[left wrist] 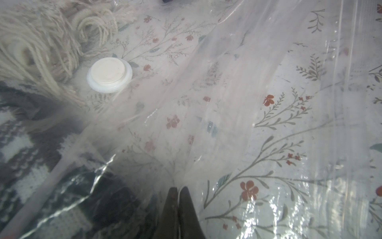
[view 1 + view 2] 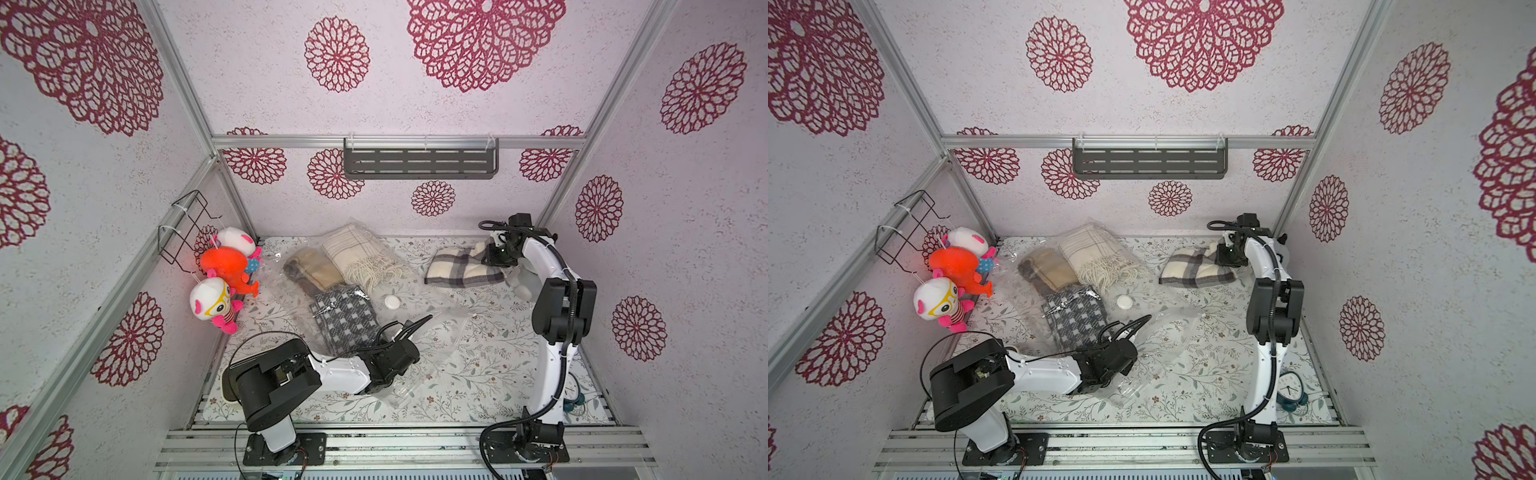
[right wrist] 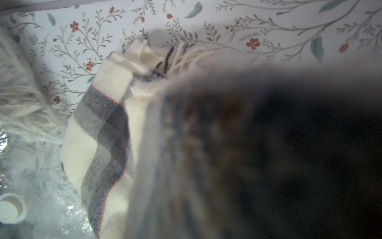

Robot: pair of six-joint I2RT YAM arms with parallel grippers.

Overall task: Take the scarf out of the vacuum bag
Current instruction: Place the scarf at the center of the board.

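1. Nearby, the vacuum bag [image 2: 432,332] is pinched at its open end by the closed left gripper [image 1: 179,188].
2. Inside it are left a checked scarf [image 2: 345,318], a tan scarf [image 2: 309,268] and a fringed cream scarf [image 2: 357,253].
3. Farthest, the plaid scarf [image 2: 461,268] is laid outside on the floral tabletop [image 2: 478,374], with the right gripper [image 2: 488,255] at its end. Its grip cannot be told. Removal is judged done, with release possibly left.

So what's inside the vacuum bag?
Through the clear vacuum bag, three folded scarves show: a cream fringed scarf, a tan scarf, a grey checked scarf. Anything beneath them is covered.
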